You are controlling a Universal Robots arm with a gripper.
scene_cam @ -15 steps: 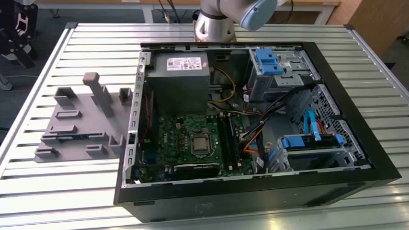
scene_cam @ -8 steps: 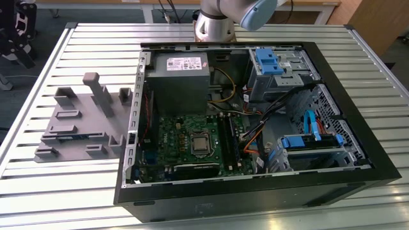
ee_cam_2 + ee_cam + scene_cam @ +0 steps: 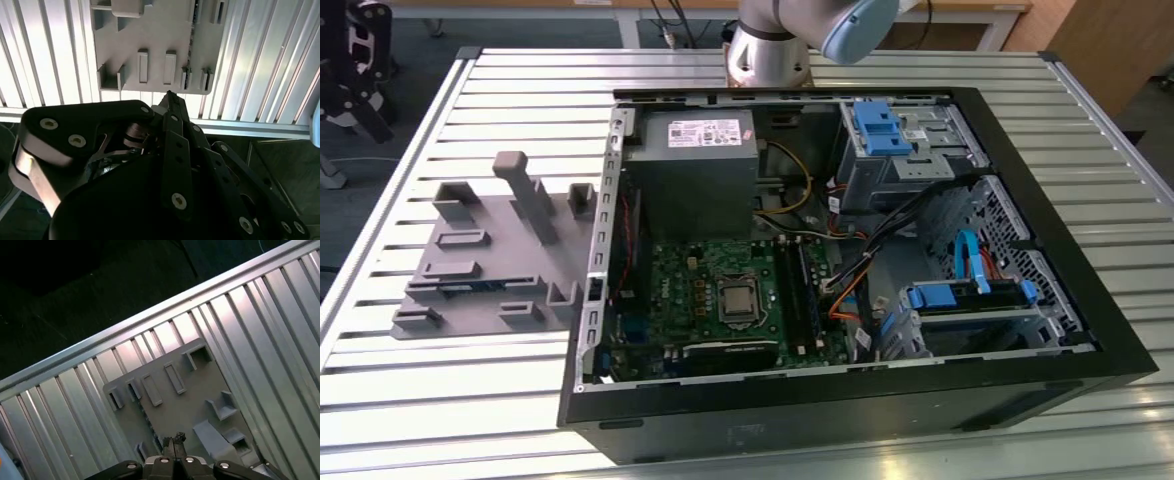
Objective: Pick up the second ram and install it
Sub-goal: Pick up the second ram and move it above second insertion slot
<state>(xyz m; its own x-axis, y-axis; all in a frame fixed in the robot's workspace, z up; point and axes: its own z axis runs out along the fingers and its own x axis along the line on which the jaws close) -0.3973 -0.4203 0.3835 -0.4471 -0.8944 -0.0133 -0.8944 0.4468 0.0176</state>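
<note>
The second ram (image 3: 192,35) is a thin dark strip standing on edge in a slot of the grey fixture (image 3: 150,30). It also shows in the first wrist view as the ram (image 3: 150,425) in the fixture (image 3: 195,390), and in the exterior view as the ram (image 3: 467,285) low in the fixture (image 3: 494,250). My gripper (image 3: 170,95) hangs high above the fixture's near edge, apart from the strip. In the first wrist view the gripper (image 3: 174,440) has its fingertips together with nothing between them. The motherboard (image 3: 720,300) lies inside the open case, its long black memory slots (image 3: 797,290) beside the processor socket.
The open computer case (image 3: 854,400) takes up the exterior view's middle and right on a slatted metal table (image 3: 454,400). A power supply (image 3: 700,150), drive cages (image 3: 894,140) and loose cables (image 3: 854,270) crowd its inside. The arm's base (image 3: 767,50) stands behind the case.
</note>
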